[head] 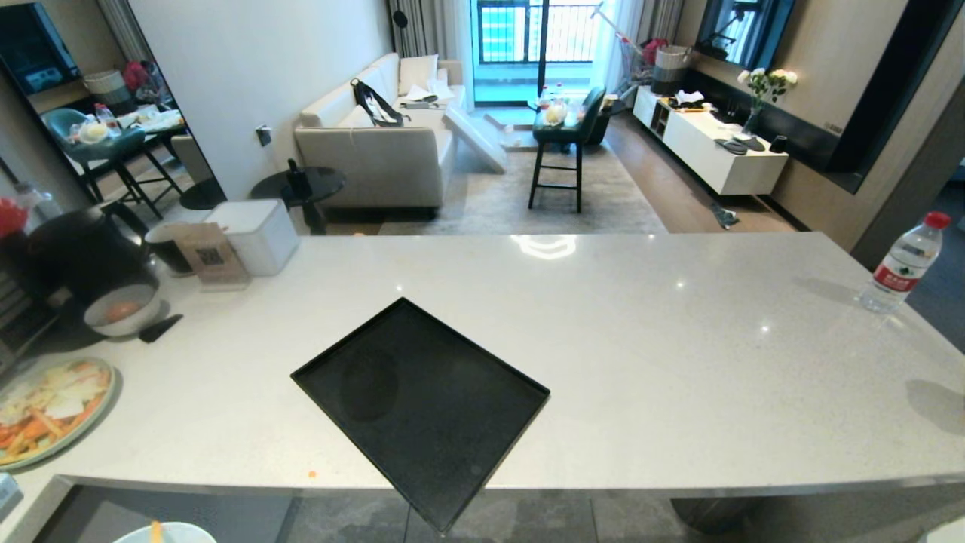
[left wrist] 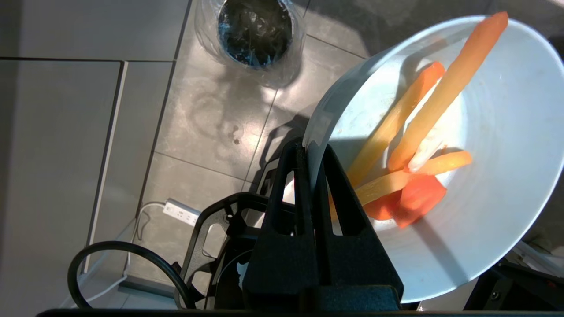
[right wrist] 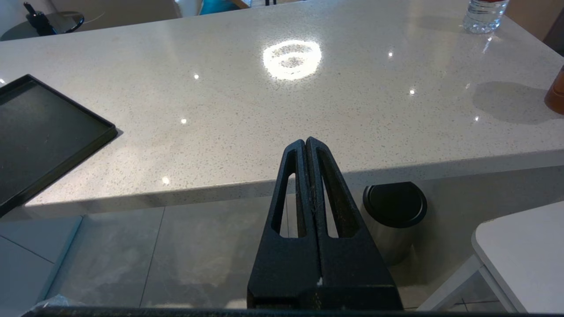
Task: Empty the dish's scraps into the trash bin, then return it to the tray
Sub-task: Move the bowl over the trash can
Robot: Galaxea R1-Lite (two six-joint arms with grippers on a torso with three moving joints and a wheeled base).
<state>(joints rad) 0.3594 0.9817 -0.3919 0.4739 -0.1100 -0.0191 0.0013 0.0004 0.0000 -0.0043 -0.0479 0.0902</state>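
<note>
Lowest in the head view, at the near edge, a sliver of the small round glossy pale blue-white dish (head: 162,532) shows below the bench edge, an orange stick poking up from it. Beyond it the large flat matte-black rectangular tray (head: 422,407) lies bare and cornerwise on the speckled white stone bench (head: 678,354), one corner hanging past the near edge. A wide pale-green plate of orange and white slices (head: 45,411) sits at the far left, with a clear plastic water bottle with a red cap (head: 903,264) at the far right.

From the left wrist view, the left pincer (left wrist: 313,152) is clamped shut on the dish's (left wrist: 498,211) rim, holding it tilted above the grey tiled floor (left wrist: 198,132). Thin yellow and orange vegetable sticks, the scraps (left wrist: 414,149), lie inside it with a few red-orange bits beneath. The small shiny metal trash bin with a crinkled clear liner (left wrist: 255,31) stands on the floor beyond the dish, apart from it.

From the right wrist view, the right pincer (right wrist: 306,143) hangs closed and empty before the bench edge, above a dark-grey cylinder with a black top (right wrist: 394,215).
</note>
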